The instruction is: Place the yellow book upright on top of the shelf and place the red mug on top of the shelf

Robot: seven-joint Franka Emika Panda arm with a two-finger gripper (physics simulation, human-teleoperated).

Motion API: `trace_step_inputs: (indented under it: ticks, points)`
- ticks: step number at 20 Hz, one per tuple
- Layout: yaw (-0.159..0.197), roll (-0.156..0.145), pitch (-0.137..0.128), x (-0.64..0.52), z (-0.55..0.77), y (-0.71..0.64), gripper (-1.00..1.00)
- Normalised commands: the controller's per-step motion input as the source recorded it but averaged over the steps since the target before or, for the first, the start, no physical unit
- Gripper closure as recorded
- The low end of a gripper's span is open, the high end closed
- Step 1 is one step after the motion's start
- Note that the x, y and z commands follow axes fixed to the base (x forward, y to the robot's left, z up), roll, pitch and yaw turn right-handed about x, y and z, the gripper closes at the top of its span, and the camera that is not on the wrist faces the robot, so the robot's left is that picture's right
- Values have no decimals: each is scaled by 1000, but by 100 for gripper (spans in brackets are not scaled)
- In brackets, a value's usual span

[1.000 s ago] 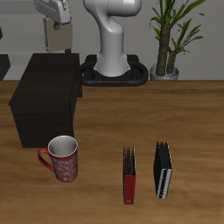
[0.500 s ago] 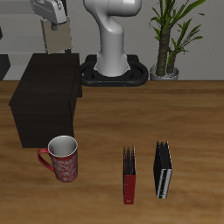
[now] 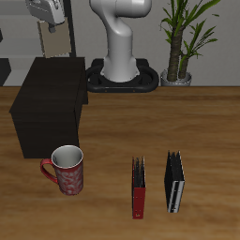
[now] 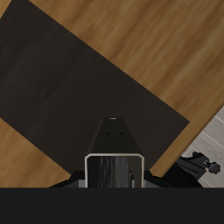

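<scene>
My gripper point(image 3: 54, 30) is shut on the yellow book point(image 3: 59, 45), a small tan book hanging upright from the jaws, high above the back of the shelf point(image 3: 49, 94). In the wrist view the book point(image 4: 114, 149) shows end-on over the shelf's dark flat top point(image 4: 70, 87). The red mug point(image 3: 67, 170) stands upright on the table in front of the shelf, near the front edge, its handle pointing away from the books.
A red book point(image 3: 139, 190) and a black book with white stripes point(image 3: 174, 184) stand upright near the table's front edge. The robot base point(image 3: 122, 66) and a potted plant point(image 3: 183, 42) are at the back.
My gripper has drifted sideways with the yellow book, away from the robot base. The mug and the other books have not moved.
</scene>
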Motion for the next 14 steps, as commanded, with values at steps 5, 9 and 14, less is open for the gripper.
trace_step_inputs:
  ticks: [5, 9, 14]
  points:
    - [-3, -28, 9, 65, -125, -98, 100]
    - [-16, -9, 24, 85, -135, 22, 100]
    - [-6, -65, 41, 81, -179, -25, -100]
